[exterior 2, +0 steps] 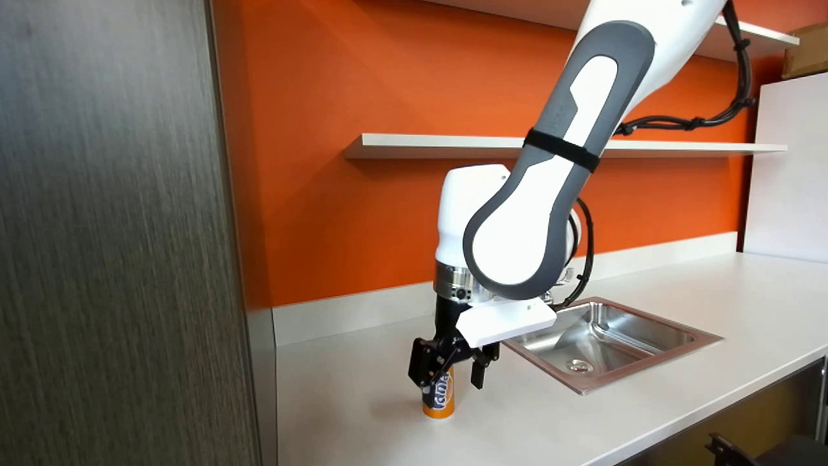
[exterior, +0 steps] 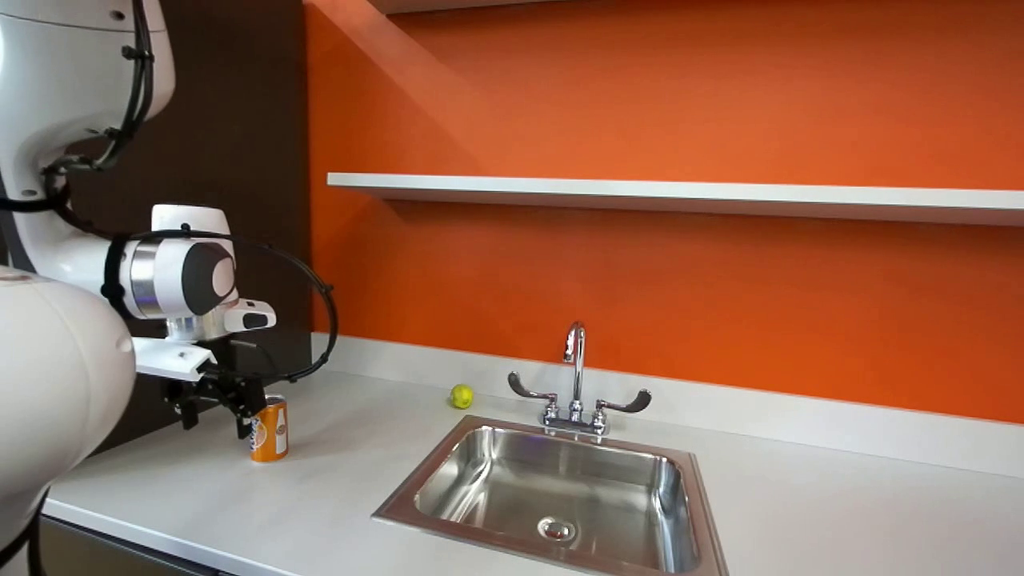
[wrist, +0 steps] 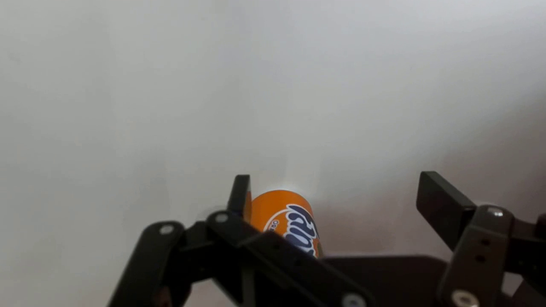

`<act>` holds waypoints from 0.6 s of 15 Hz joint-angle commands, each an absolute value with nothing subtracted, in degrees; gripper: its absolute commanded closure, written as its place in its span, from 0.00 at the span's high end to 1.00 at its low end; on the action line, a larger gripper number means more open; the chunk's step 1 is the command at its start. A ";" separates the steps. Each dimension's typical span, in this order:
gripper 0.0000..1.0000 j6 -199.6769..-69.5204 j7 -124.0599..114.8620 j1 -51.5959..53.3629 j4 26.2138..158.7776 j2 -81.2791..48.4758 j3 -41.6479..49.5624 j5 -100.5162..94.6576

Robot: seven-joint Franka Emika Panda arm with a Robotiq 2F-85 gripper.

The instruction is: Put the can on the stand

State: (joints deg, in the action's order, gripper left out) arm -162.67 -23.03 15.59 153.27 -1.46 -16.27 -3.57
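The gripper (wrist: 335,185) has its two fingers (wrist: 441,204) wide apart; in the wrist view one can (wrist: 288,219) shows between them, close beside one, contact unclear. It stands upright on one counter (exterior: 320,496); in an exterior view one stand (exterior: 640,189) lies at the can's two o'clock and one ball (exterior: 462,396), seen there alone, at three. One cardboard box (exterior 2: 808,52), at the frame's two o'clock, shows only in an exterior view.

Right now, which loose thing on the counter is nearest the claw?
The orange can, close by the gripper; the yellow-green ball lies farther off, near the sink.
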 commanded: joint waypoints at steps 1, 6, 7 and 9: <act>1.00 -165.97 -28.61 15.47 153.00 -2.33 -15.27 -8.90; 1.00 -168.41 -34.44 15.52 152.92 -2.52 -13.34 -15.71; 1.00 -168.68 -35.92 15.57 152.93 -2.48 -12.91 -17.35; 1.00 -169.30 -38.70 15.63 152.75 -2.69 -12.02 -20.89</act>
State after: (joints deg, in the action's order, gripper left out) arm -167.89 -33.76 15.59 153.27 -2.17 -13.21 -15.78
